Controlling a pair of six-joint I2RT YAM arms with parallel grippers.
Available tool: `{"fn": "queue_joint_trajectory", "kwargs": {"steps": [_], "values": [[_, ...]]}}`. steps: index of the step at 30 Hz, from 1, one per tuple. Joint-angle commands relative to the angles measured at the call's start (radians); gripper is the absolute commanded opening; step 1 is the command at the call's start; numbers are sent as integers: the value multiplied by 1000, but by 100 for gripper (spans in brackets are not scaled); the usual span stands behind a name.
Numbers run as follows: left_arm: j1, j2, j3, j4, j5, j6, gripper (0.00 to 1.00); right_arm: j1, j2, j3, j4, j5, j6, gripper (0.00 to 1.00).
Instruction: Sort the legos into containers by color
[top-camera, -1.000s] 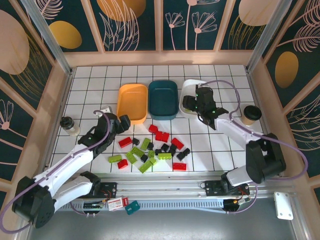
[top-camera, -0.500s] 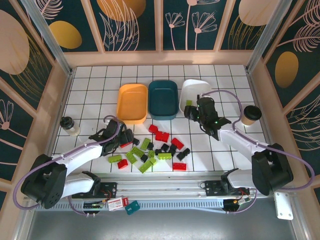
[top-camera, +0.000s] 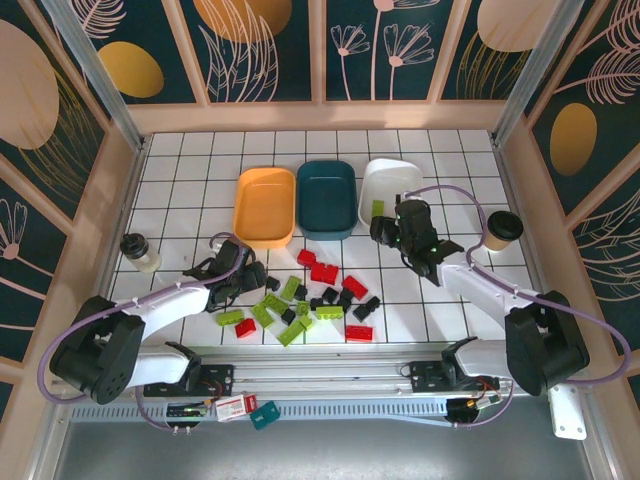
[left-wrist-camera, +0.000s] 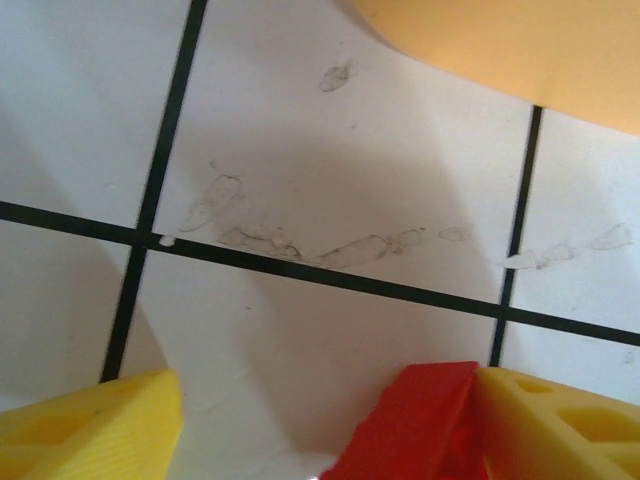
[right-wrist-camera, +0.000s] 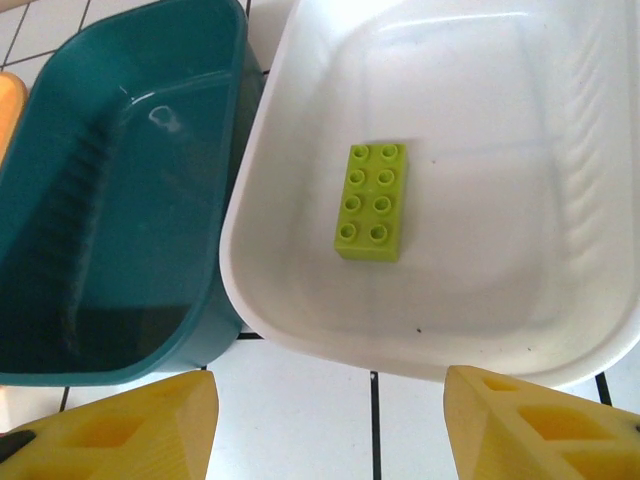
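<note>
Touching red lego (left-wrist-camera: 415, 425), left fingers (left-wrist-camera: 95, 425) apart, seemingly ungripped

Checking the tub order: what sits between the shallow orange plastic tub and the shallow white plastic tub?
The dark teal rounded-rectangle plastic tub, empty; the top view shows it.

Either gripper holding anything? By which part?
Nothing is held. Right gripper: fingers apart before the white tub, green brick loose inside. Left gripper: a red brick touches one finger, with a gap to the other.
</note>
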Motion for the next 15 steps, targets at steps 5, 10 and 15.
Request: {"fn": "queue_joint_trajectory", "kwargs": {"steps": [5,10,15], "values": [[-3,51,2,67,82,-22,58,5,-15,-22,24,39,-2,62],[-3,10,6,48,57,-22,42,6,-21,-23,26,36,-1,62],[-3,-3,22,34,36,-12,23,5,-23,-24,30,31,0,62]]}}
